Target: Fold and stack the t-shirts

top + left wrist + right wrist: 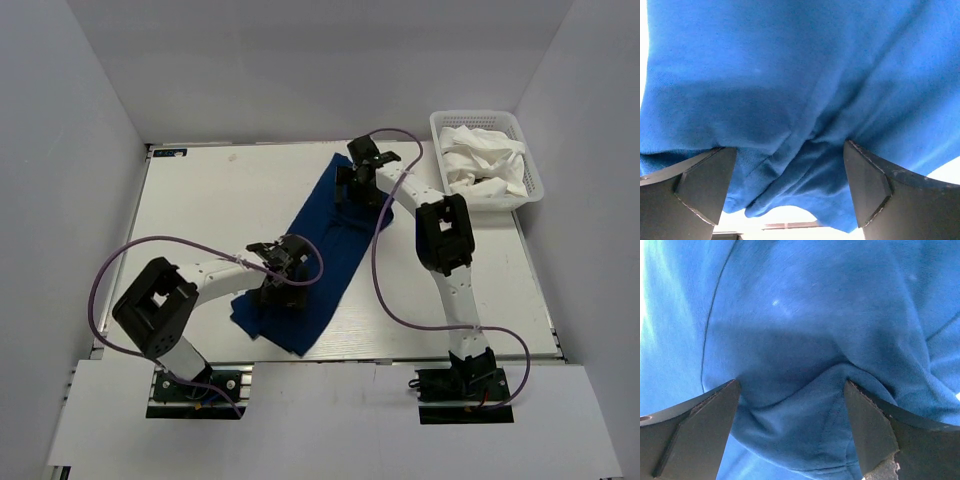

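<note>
One navy shirt [305,320], one white shirt [480,155], one basket [492,204], two arms [440,235].

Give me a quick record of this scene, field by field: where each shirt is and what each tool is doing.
navy t-shirt: lies in a long diagonal strip on the table
white t-shirt: crumpled inside the basket, far right corner
left tool: open, at the navy shirt's near end, cloth bunched between its fingers
right tool: open, at the navy shirt's far end, cloth bunched between its fingers
stack: not yet begun
</note>
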